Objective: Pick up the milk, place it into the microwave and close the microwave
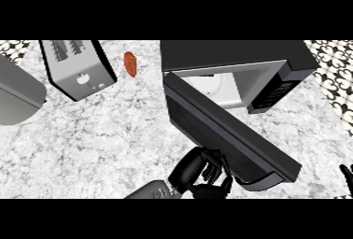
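Note:
The black microwave [238,53] stands at the back right with its door [228,135] swung out toward me, about half open. Inside the white cavity [231,88] a white shape with a bit of green, which looks like the milk carton [207,80], sits at the left, mostly hidden by the door's top edge. My left hand [200,172] is at the door's outer face near its free end, fingers relaxed and touching the panel, holding nothing. Only the fingertips of my right hand [345,174] show at the right edge, pointing up.
A silver toaster [77,70] stands at the back left. Beside it lies a small orange-red food item [130,64]. A grey rounded object [17,95] fills the left edge. Patterned floor tiles [334,70] show past the counter's edges.

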